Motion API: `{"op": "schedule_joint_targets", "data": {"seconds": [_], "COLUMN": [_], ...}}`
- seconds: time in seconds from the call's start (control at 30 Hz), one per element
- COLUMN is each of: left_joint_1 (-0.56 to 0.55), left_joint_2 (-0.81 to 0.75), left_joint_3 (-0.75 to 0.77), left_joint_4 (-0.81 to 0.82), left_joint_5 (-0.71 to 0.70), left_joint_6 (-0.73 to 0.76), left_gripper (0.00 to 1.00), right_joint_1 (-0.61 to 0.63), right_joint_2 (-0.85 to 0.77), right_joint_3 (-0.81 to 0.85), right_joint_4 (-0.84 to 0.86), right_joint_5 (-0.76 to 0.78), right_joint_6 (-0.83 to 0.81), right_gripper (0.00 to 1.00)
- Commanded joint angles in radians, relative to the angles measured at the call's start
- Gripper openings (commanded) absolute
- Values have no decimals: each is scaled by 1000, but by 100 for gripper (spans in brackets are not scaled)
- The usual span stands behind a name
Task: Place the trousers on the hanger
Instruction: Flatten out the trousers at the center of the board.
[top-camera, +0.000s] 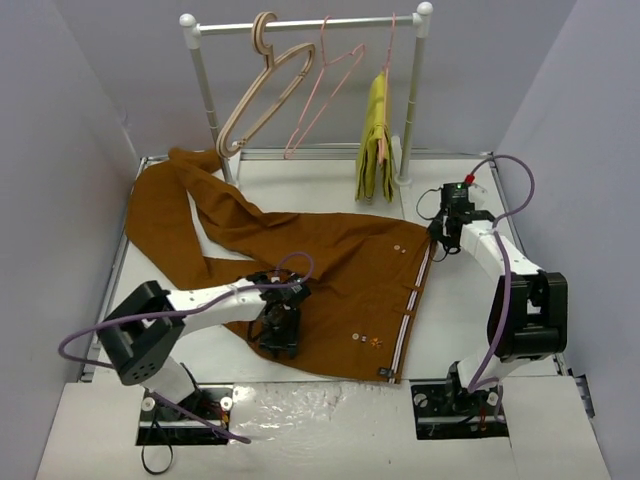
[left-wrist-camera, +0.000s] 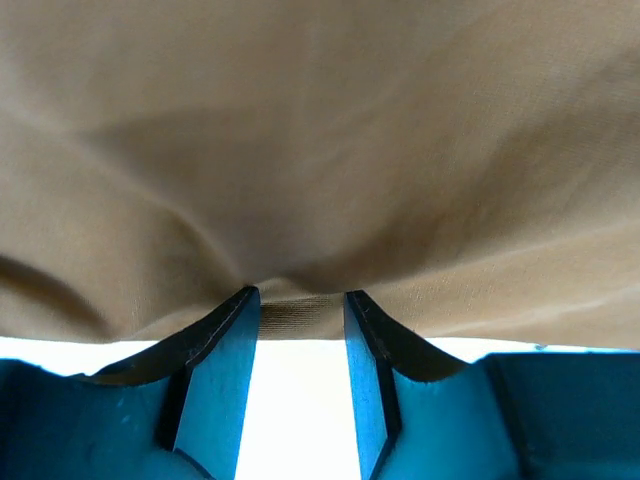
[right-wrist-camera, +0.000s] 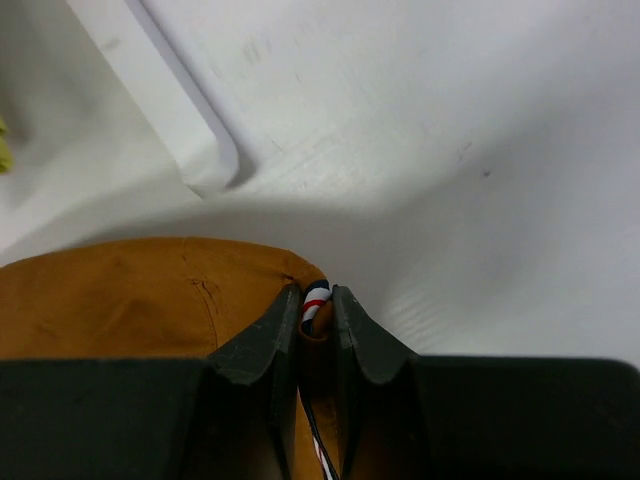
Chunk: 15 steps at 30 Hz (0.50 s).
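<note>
A: How are the trousers (top-camera: 330, 270) held, taken near to far?
B: At 7 o'clock a fold near their edge is pinched in the left gripper (left-wrist-camera: 300, 310), the jaws narrowed on cloth. At 3 o'clock the striped waistband corner is clamped in the right gripper (right-wrist-camera: 316, 300), the jaws almost closed
A: How should the lift be done?
B: Both grips are best raised together so the cloth is kept taut, then carried to the hanger (top-camera: 322, 50) hung on the rail (top-camera: 300, 25) at 12 o'clock
A: Any writing?
B: None can be read; only red, white and blue trim is seen
</note>
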Motion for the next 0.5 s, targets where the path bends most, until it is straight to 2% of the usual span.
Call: {"op": "schedule_joint_targets", "data": {"seconds": [0.0, 0.13, 0.33, 0.43, 0.47], "left_joint_1": [-16, -33, -130, -161, -165], "left_joint_2": [147, 245, 434, 494, 505], "left_joint_3": [20, 164, 576, 733, 767], "left_joint_4": [130, 176, 176, 229, 242], "left_joint_5": [36, 107, 136, 136, 130], "left_joint_6": [61, 44, 0, -69, -97], "left_gripper": [37, 33, 25, 25, 28], "right_joint_1": [-47, -93, -199, -230, -233], "right_joint_2": [-36, -41, -19, -7, -2], "right_joint_3": [119, 199, 324, 387, 405], "right_joint_4": [9, 5, -12, -15, -21], "right_joint_5": [144, 193, 236, 238, 232], "right_joint_6": [-68, -102, -136, -171, -179], "right_gripper": [0, 0, 0, 0, 3]}}
